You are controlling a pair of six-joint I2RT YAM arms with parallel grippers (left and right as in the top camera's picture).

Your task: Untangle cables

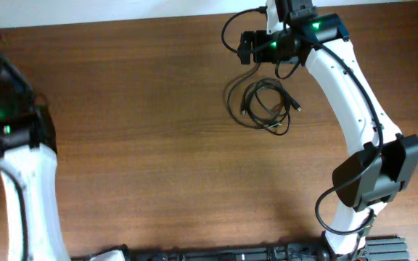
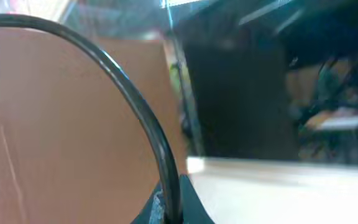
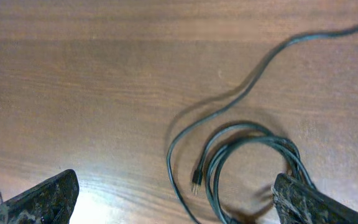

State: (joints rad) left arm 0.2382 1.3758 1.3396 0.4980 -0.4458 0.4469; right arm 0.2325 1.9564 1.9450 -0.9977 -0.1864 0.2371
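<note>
Thin black cables lie in a loose coil.

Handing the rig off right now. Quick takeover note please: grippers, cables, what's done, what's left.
Right gripper: open, fingers spread wide, above the table next to the cables, holding nothing.
Left arm: at the table's left edge, far from the other cables. Its fingers don't show clearly, but they hold a black cable.
Cables: a loose coil on the table near the right gripper, with one long strand trailing away and a plug end lying loose beside the coil.
Done: one cable separated, held in the left gripper.
Left: probably grip a strand, pull the cords apart and lay them out singly.
</note>
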